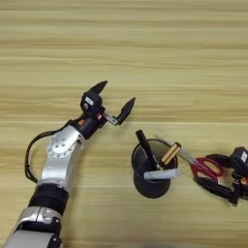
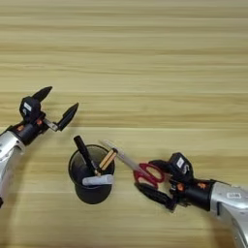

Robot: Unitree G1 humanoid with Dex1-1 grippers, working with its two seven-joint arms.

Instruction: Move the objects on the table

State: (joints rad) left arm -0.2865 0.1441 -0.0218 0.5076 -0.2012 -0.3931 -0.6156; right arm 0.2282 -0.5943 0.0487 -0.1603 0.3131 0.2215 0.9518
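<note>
A little below the middle of my view stands the black mesh pen cup [image 2: 92, 175]. It holds the black marker [image 2: 83, 151], the amber-handled screwdriver [image 2: 107, 159] and the white-grey marker [image 2: 98, 180], which lies across its rim. I see the red-handled steel scissors [image 2: 143, 172] just right of the cup, blades pointing up-left and reaching the cup's rim, though I cannot tell whether they go inside. My right tool [image 2: 152, 179] sits at the red handles with its fingers spread on either side of them; I cannot tell whether it grips them. My left tool [image 1: 116, 99] hovers up-left of the cup, towards the left edge, fingers wide apart and holding nothing.
</note>
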